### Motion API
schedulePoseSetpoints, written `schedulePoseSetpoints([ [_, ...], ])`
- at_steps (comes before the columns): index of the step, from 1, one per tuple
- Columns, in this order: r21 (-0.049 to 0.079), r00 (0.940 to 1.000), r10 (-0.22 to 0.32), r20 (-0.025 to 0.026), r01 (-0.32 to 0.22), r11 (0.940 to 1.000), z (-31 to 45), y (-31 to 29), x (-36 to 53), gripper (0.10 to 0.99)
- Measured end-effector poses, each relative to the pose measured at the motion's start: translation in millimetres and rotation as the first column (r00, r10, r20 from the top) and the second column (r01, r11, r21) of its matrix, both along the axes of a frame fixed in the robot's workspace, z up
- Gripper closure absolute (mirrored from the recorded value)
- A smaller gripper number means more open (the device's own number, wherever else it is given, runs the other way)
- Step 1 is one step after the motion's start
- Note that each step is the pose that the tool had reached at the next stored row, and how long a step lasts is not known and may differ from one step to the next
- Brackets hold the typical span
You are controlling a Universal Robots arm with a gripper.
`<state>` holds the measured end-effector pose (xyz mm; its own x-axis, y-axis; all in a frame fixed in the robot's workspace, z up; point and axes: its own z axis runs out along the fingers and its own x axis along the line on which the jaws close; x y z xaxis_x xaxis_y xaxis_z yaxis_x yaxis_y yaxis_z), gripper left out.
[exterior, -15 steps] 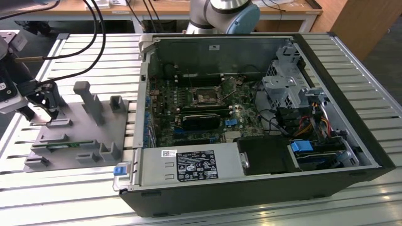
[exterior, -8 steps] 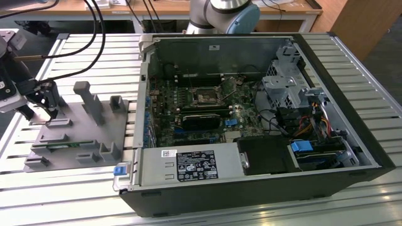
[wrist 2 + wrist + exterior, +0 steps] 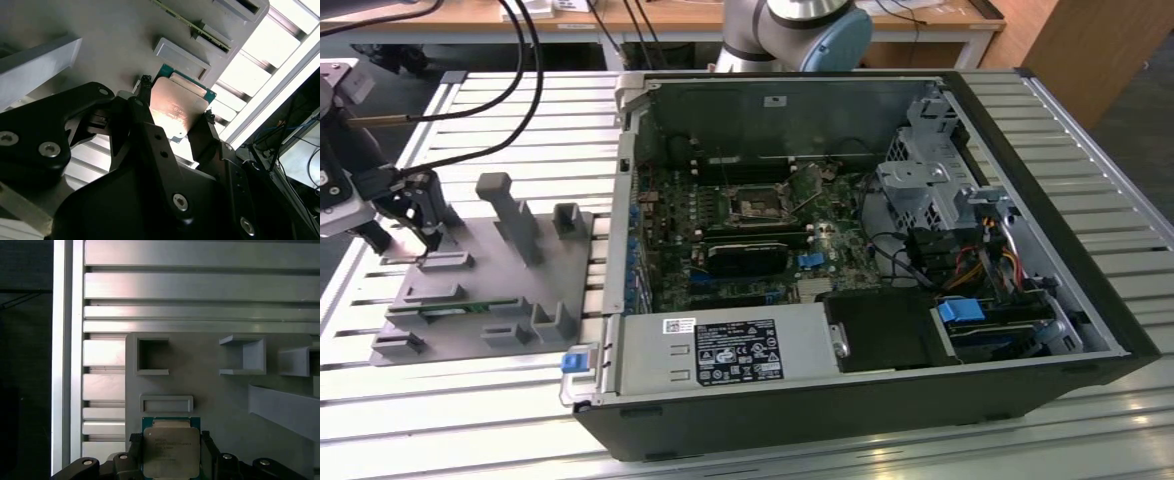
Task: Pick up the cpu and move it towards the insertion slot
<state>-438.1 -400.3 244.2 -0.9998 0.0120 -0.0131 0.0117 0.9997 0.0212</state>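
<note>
One arm, one gripper [image 3: 416,222], entered as follows.

1. Gripper. In the exterior view we place it at that view's left, low over the far left corner of the grey fixture [image 3: 480,290]. In both wrist views its fingers [image 3: 141,107] stand on two opposite edges of the cpu [image 3: 170,452], touching it on either side. We enter them as pinching the chip.

2. Cpu. Flat square chip with a pale metal top and a green board edge. It sits between the fingertips, over the fixture and just beside a small rectangular recess [image 3: 166,403]. We cannot tell whether it has left the fixture's surface or rests on it.

3. Insertion slot [image 3: 754,205]. Square socket with a dark centre and a metal frame, on the motherboard inside the open computer case [image 3: 881,400]. It is well apart from the gripper, toward the exterior view's right.

4. Memory stick [image 3: 447,310]. Narrow and green, seated in the fixture, untouched.

5. Slatted table [image 3: 1067,430]. It carries the fixture and the case.

Progress, by our judgement: the grasp is made. The lift is uncertain. The carry across to the socket is not yet done, since the chip is over the fixture and outside the case.
</note>
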Motion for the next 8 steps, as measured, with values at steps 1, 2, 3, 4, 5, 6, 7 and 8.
schedulePoseSetpoints([
  [1,0.000,1.0000,0.000,-0.0001,0.000,1.0000,0.4,0.0,0.0,0.545],
  [2,0.000,1.0000,0.000,0.0000,0.000,1.0000,0.6,0.0,0.0,0.545],
  [3,0.000,1.0000,0.000,0.0001,0.000,1.0000,0.9,0.0,0.0,0.545],
  [4,0.000,1.0000,0.000,0.0000,0.000,1.0000,1.2,0.0,0.0,0.545],
  [5,0.000,1.0000,0.000,0.0000,0.000,1.0000,1.5,0.0,0.0,0.545],
  [6,0.000,1.0000,0.000,-0.0001,0.000,1.0000,1.9,0.0,0.0,0.545],
  [7,0.000,1.0000,0.000,0.0000,0.000,1.0000,2.1,0.0,0.0,0.545],
  [8,0.000,1.0000,0.000,0.0000,0.000,1.0000,2.5,0.0,0.0,0.545],
])
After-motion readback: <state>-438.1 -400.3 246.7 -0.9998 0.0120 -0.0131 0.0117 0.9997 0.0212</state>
